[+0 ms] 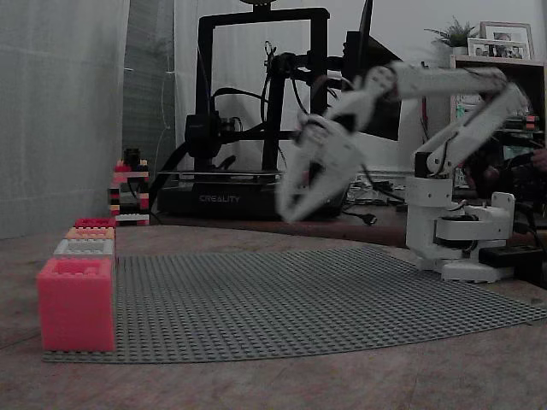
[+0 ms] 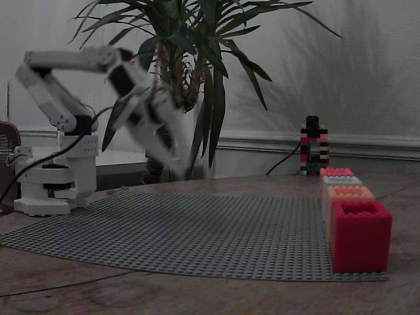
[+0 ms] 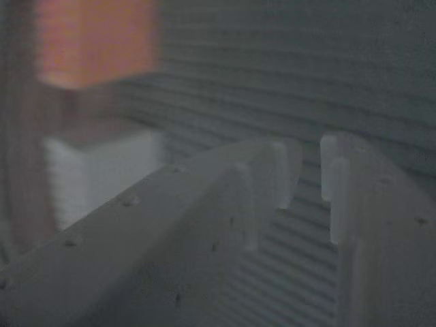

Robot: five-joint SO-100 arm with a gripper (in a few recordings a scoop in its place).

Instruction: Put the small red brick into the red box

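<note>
Motion-blurred hand (image 1: 301, 201), its grip unclear; smeared boxes in wrist view.

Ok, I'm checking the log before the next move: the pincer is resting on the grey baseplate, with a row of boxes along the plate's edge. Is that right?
Not quite. The pincer is not resting on the grey baseplate; it hangs in the air above it, as both fixed views show. The row of boxes does stand along the plate's edge.

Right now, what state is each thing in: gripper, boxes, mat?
gripper: slightly open, nothing between the fingers, in the air, blurred.
red box: upright, top open, inside hidden.
orange box: upright, next in the row.
pink box: upright, top open, inside hidden.
mat: lying flat.
</note>
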